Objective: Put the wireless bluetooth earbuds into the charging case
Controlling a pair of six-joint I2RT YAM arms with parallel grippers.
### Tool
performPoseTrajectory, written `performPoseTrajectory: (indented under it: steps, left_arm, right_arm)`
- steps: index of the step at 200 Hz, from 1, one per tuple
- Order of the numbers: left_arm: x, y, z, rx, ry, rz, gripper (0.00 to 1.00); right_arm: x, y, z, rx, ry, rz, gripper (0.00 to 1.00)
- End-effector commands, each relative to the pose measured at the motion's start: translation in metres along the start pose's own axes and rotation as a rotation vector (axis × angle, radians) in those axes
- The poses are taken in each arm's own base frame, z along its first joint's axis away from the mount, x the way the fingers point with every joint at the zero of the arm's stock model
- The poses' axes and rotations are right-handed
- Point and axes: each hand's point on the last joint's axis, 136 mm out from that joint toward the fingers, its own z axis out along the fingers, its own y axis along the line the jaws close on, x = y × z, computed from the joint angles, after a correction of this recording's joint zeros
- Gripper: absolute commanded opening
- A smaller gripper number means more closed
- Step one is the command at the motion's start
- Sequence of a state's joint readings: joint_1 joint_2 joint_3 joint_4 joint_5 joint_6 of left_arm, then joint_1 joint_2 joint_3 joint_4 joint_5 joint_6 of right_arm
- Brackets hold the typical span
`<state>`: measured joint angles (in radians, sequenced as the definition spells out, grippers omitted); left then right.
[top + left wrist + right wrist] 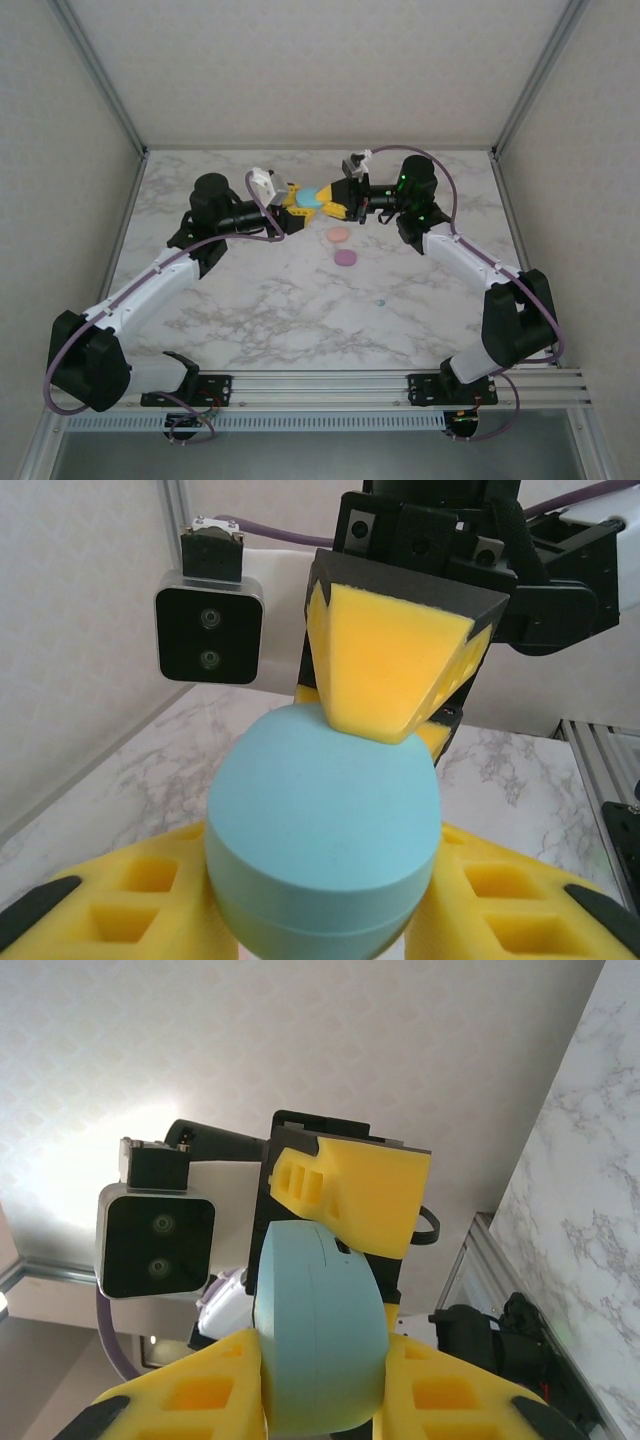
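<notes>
Both claws are meeting in the air over the back of the surface (250, 300). The left claw (296, 200) is pinching the teal charging case (320, 810) from both sides. The right claw (334, 206) is pinching the same case from the opposite end, touching its rounded top. One teal earbud (379, 301) is lying on the surface near the right arm, well apart from the held case. A pink case (338, 235) and a purple case (345, 258) are lying just in front of the claws.

Handling: I'm judging the case light, hard and smooth, so it's probably sliding easily on the yellow pads (385, 665); gripping across the broad sides is looking safest. The bud is tiny and rounded, likely rolling, so I'm expecting a fingertip pinch from straight above.

Hard to tell: I'm seeing a seam round the teal case, but not whether the lid is cracked open. I'm not making out any pink or purple buds, or whether the other two cases are open.
</notes>
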<state>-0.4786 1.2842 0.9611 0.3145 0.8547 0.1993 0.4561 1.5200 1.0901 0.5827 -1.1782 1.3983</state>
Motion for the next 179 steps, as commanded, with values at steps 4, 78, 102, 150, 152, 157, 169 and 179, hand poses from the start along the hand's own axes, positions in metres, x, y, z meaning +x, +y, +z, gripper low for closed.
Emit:
performPoseTrajectory:
  steps: [4, 78, 102, 150, 152, 157, 169, 179]
  left_arm:
    - [-0.013, -0.011, 0.003, 0.037, 0.007, 0.052, 0.34]
    - [0.027, -0.018, 0.002, 0.037, 0.176, 0.034, 0.31]
    - [0.033, -0.027, 0.005, 0.065, 0.193, 0.020, 0.31]
    - [0.035, -0.039, 0.017, 0.107, 0.173, -0.013, 0.31]
    - [0.035, -0.039, 0.017, 0.107, 0.172, -0.014, 0.31]
    - [0.034, -0.041, 0.018, 0.111, 0.166, -0.015, 0.31]
    - [0.034, -0.043, 0.021, 0.119, 0.160, -0.020, 0.31]
    - [0.035, -0.044, 0.023, 0.124, 0.159, -0.024, 0.31]
  right_arm:
    - [0.002, -0.014, -0.003, 0.094, -0.029, -0.012, 0.28]
    - [0.008, -0.034, -0.056, 0.623, -0.155, -0.399, 0.60]
    - [0.022, -0.032, -0.060, 0.647, -0.104, -0.595, 0.70]
    - [0.041, -0.034, -0.056, 0.643, -0.042, -0.760, 0.71]
    - [0.042, -0.034, -0.056, 0.641, -0.039, -0.763, 0.71]
    - [0.043, -0.034, -0.055, 0.639, -0.034, -0.768, 0.71]
    - [0.047, -0.035, -0.051, 0.628, -0.011, -0.777, 0.72]
    - [0.049, -0.037, -0.048, 0.627, 0.002, -0.774, 0.72]
